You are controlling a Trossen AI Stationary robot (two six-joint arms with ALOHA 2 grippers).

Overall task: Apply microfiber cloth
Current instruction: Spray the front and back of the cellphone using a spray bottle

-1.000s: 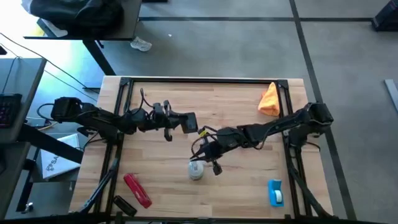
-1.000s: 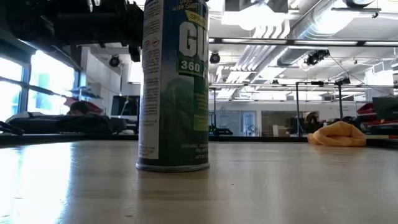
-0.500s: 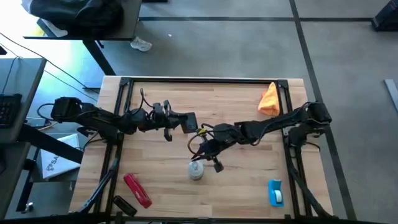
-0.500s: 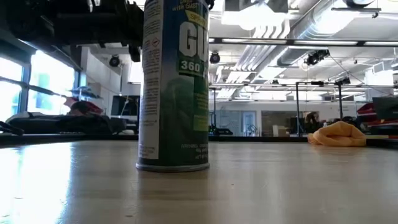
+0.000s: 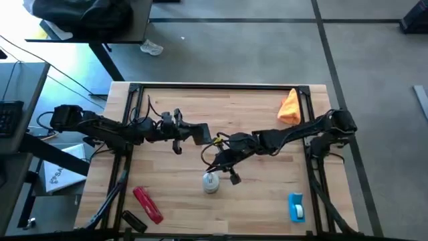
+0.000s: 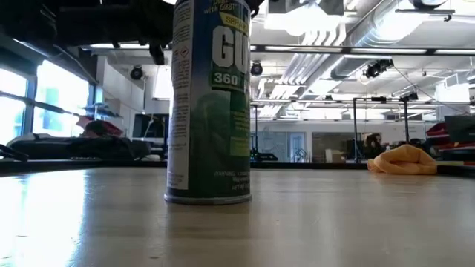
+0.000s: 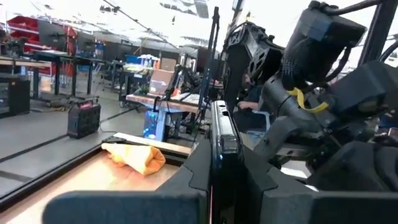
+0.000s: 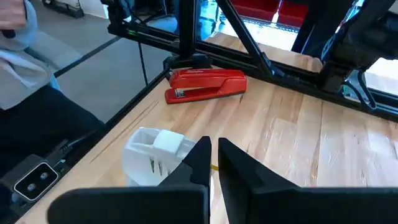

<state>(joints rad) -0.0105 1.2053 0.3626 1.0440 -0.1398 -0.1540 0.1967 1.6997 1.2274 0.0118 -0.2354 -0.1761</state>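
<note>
Left gripper has shifted slightly since a second ago; right gripper sits above the spray can, fingers nearly closed, holding nothing. Left fingers: closed on a glossy black object. Only the low view shows the can's label. Microfiber cloth lies crumpled, bright orange, at the table's far right corner.

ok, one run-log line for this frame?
stage: cloth not yet picked | microfiber cloth: far right corner, untouched | right pincer: mid-table, over spray can, nearly shut, empty | left pincer: mid-table, closed on a glossy black object
</note>
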